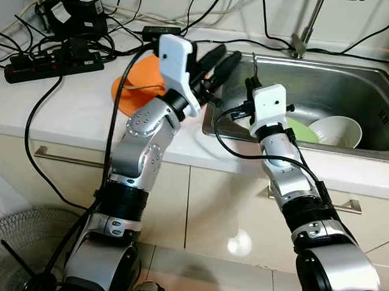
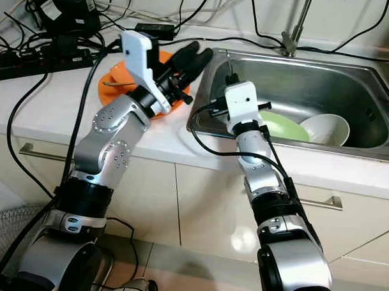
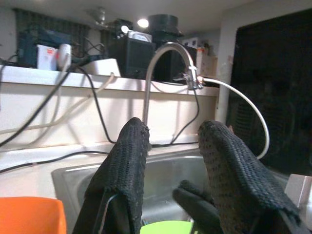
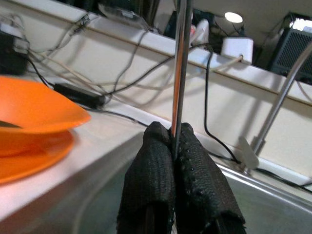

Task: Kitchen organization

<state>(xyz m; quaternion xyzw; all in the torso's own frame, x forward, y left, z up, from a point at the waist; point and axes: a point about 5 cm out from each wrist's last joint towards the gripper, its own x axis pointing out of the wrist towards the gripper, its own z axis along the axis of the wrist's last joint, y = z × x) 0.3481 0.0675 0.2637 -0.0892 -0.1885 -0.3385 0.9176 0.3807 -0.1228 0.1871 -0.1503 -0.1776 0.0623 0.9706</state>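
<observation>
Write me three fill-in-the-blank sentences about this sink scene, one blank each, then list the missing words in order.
1. The right gripper is shut on a thin metal utensil, held above the ____.
2. The white bowl lies in the sink beside a plate coloured ____.
3. The left gripper, fingers apart, hovers near the orange dishes resting on the ____.

Missing words: sink; green; counter

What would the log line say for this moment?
left tool: open, over sink edge | right tool: shut on metal utensil
</observation>
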